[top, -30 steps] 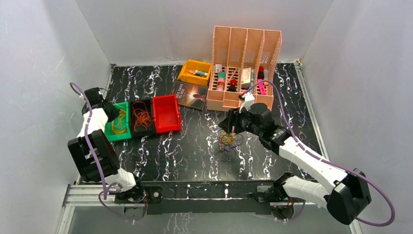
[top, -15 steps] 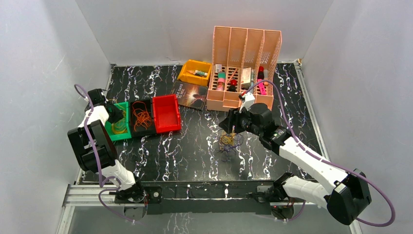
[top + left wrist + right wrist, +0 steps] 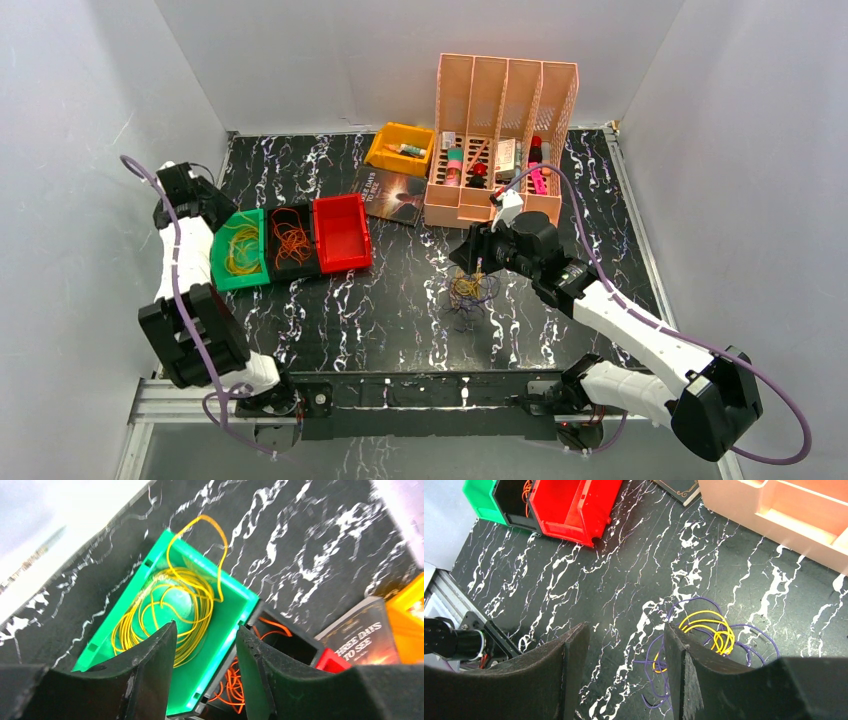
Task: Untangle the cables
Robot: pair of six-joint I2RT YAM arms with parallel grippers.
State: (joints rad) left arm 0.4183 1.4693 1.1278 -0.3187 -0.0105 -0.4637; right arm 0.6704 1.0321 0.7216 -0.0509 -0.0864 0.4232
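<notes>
Black marbled table (image 3: 400,320) is boxed in by white walls (image 3: 300,60) at the back and both sides, and its widest bare stretch lies in the middle, between the red bin (image 3: 340,232) and the loose tangle (image 3: 711,630) of purple and yellow cables. The right gripper (image 3: 626,627) hangs over that tangle's left edge with its fingers spread and nothing between them. Its right finger hides the tangle's lower right in the wrist view, so where the purple strands end there cannot be told.

At the left edge, close to the wall, the left gripper (image 3: 206,628) hangs above the green bin (image 3: 239,611), fingers parted and holding nothing. A yellow cable (image 3: 165,610) lies coiled inside, with one loop arching over the bin's far rim. The black bin (image 3: 280,625) beside it holds an orange cable (image 3: 230,685), mostly hidden behind the fingers.

A book (image 3: 393,195), a yellow bin (image 3: 400,148) and a peach organiser (image 3: 505,100) crowd the back; their small contents are too fine to name.
</notes>
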